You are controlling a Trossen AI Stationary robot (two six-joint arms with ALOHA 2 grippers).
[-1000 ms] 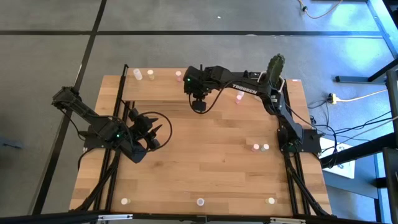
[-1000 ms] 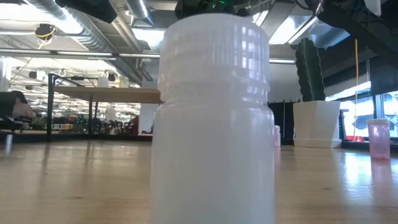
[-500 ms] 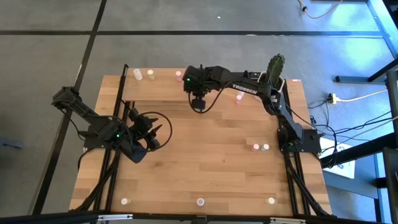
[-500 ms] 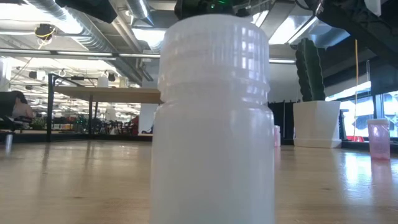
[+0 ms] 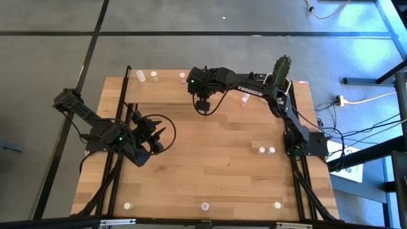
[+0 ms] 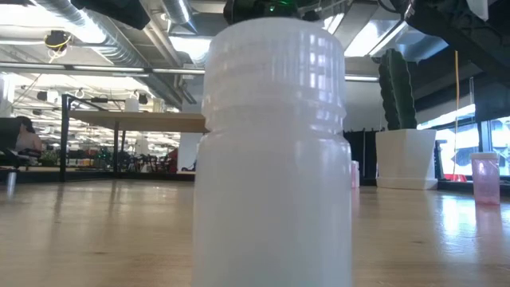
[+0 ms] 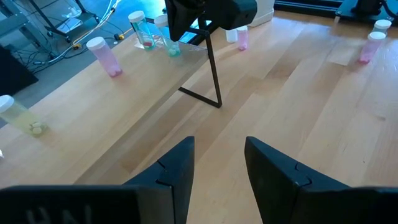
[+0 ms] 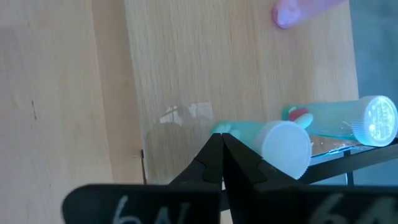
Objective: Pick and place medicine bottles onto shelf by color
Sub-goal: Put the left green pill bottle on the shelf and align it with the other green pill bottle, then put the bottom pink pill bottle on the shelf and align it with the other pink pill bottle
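Up at the far edge, a few bottles [image 5: 153, 76] stand on the shelf [image 5: 165, 89], sorted by color. The right gripper [image 5: 202, 108] hangs beside them, pinched together, empty. The left gripper [image 5: 160, 137] waits left, fingers apart.

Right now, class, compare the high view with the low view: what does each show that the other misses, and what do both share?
Only the high view shows both arms whole: the left gripper open over the table's left side, the right gripper shut near the far edge, and the pink bottle and pale bottle on the right. Only the low view shows a white bottle filling the frame and the room behind. Both show the cactus and the wooden table.
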